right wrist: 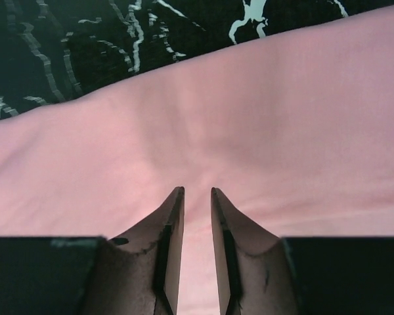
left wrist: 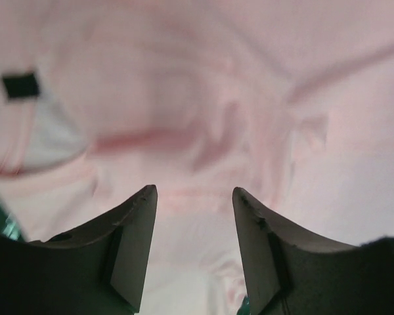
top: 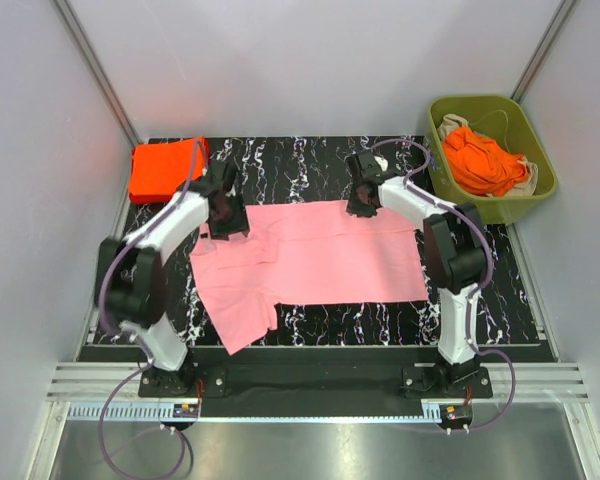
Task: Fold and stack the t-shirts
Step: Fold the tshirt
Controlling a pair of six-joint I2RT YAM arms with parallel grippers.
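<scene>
Stack: one folded t-shirt [top: 165, 168] far left; pink t-shirt [top: 320, 255] partly folded; orange t-shirts [top: 485, 160] in bin [top: 542, 190].
Left fingers [left wrist: 134, 243] half open, empty; right fingers [right wrist: 159, 252] near-closed, hold unclear.

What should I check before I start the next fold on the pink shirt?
1. Hold by the left gripper: open above the pink t-shirt, nothing pinched. Not ok.
2. Hold by the right gripper: fingers nearly together at the shirt's far edge; whether they pinch the cloth, cannot tell.
3. Collar end found: the neck label shows beside the left gripper. Ok.
4. Cloth lying flat: the near left part is bunched and skewed. Not ok.
5. Stack spot: the folded orange-red t-shirt lies apart at the far left corner. Ok.
6. The bin stands off the pink cloth. Ok.
</scene>
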